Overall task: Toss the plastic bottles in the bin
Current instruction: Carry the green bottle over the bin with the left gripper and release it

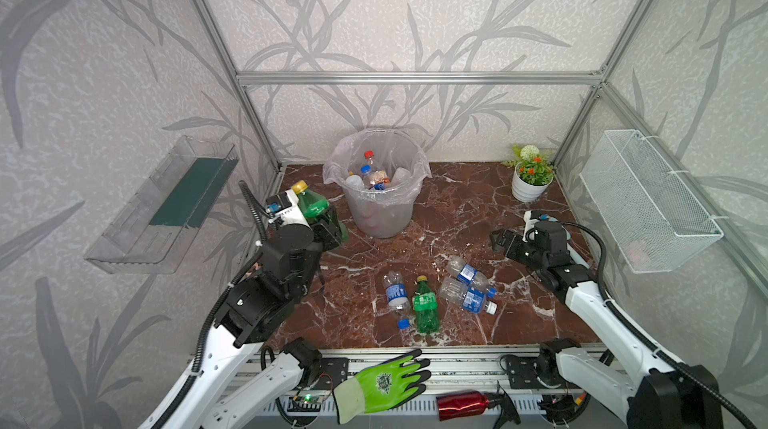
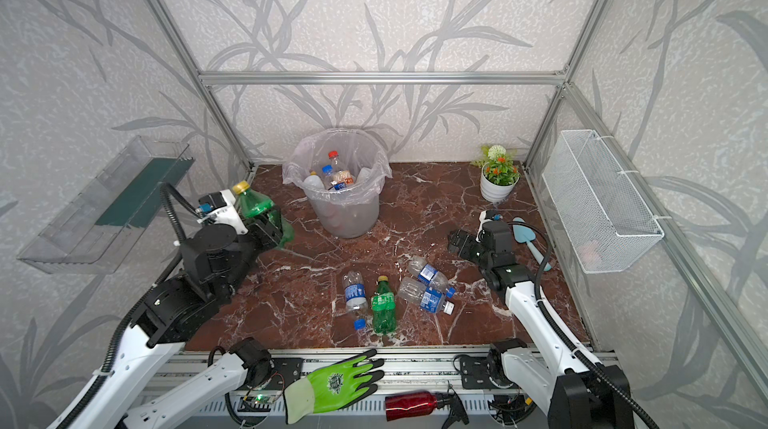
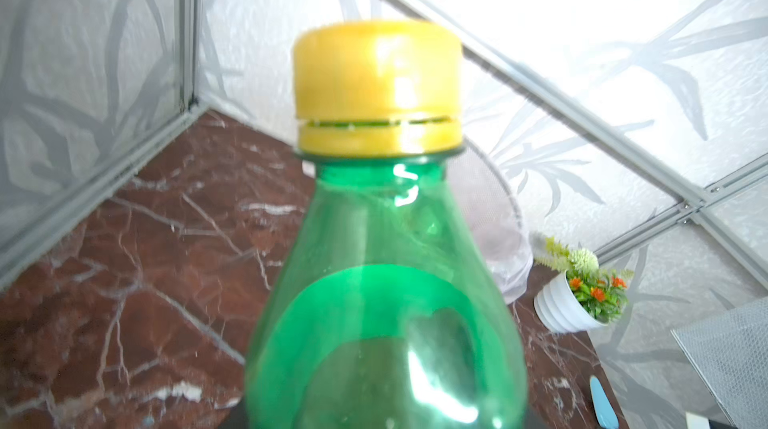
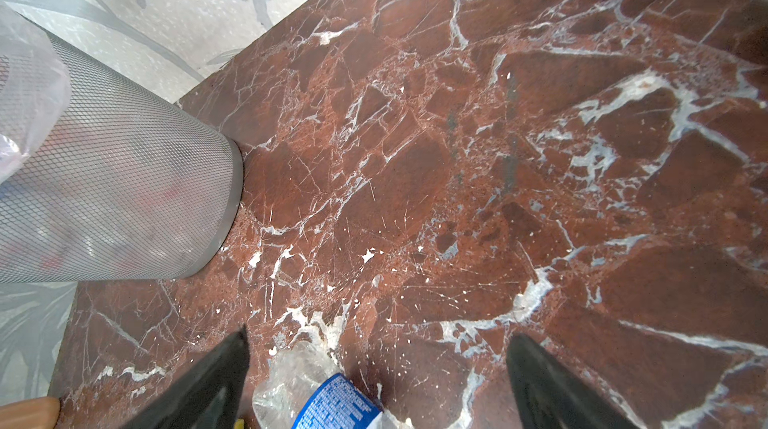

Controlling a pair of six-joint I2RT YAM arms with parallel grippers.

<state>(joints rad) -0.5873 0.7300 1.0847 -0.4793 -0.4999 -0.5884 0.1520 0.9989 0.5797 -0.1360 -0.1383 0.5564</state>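
No legible text; bottle labels (image 4: 332,404) blurred.

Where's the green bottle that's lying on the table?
In both top views the green bottle lies front and centre on the table, just right of a blue-labelled bottle.

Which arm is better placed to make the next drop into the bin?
Left. The left pincer grips a green bottle just beside the bin; the right pincer is open and empty, farther from it.

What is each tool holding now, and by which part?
The left tool holds a green bottle around its body, below the shoulder. The right tool is open and holds nothing.
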